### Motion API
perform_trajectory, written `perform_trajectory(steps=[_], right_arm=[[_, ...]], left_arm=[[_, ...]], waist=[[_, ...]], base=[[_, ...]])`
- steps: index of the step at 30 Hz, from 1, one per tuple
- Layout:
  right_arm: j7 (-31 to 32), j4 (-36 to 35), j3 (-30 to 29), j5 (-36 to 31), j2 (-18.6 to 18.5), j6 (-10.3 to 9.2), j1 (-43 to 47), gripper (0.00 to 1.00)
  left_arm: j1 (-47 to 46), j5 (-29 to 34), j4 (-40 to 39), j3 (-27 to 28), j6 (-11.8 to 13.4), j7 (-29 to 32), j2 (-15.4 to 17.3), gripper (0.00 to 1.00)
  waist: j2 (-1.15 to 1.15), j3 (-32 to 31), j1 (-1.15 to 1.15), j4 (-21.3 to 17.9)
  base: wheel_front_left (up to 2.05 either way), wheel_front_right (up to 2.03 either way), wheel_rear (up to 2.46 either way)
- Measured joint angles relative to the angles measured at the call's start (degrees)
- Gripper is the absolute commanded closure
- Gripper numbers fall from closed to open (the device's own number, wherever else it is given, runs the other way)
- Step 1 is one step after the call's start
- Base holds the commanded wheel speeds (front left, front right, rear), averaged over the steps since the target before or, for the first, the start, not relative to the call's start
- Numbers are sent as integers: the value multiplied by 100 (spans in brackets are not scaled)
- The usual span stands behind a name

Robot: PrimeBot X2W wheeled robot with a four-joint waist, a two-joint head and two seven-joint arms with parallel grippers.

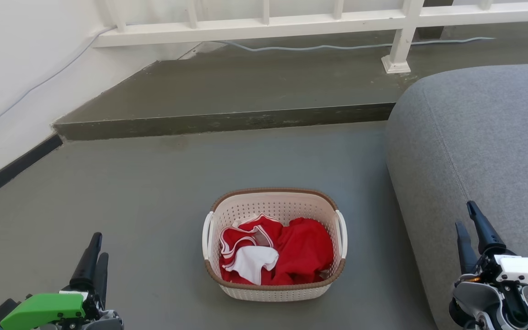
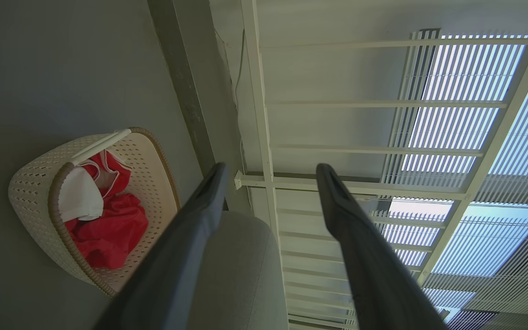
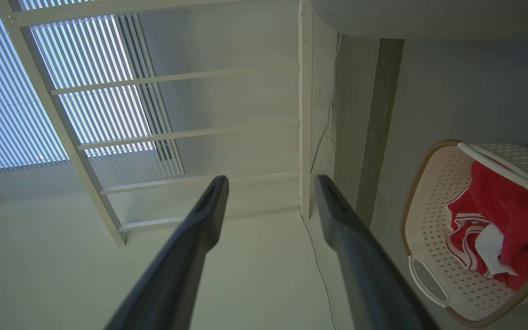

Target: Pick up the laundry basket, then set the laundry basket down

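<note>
The laundry basket [image 1: 275, 206] stands on the grey floor in the middle of the head view, cream-white and perforated, with a brown rim and a white loop handle on each short side. Red and white clothes lie inside it. The basket also appears in the left wrist view [image 2: 35, 183] and the right wrist view [image 3: 433, 220]. My left gripper [image 1: 95, 247] hovers at the lower left, well left of the basket, open and empty. My right gripper [image 1: 468, 217] is at the lower right over the sofa's edge, open and empty.
A grey sofa [image 1: 484, 151] fills the right side, close to the basket. A raised floor step [image 1: 227, 121] runs across behind the basket, with a white railing [image 1: 397, 41] and a cable beyond. A white wall with dark skirting borders the left.
</note>
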Motion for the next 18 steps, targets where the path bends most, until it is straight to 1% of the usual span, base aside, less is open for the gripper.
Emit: perform_trajectory(steps=[5, 13, 18], right_arm=[[-52, -54, 36, -46, 0, 0, -1, 0], [-203, -223, 182, -242, -23, 0, -17, 0], [-324, -311, 296, -474, -105, 0, -22, 0]], left_arm=[[-1, 7, -29, -14, 0, -51, 1, 0], [-5, 197, -134, -162, 0, -229, 2, 0], [-16, 466, -223, -237, 0, -346, 21, 0]], waist=[[0, 3, 0, 5], [0, 16, 0, 13], [0, 24, 0, 18]], base=[[0, 0, 0], [0, 0, 0], [0, 0, 0]])
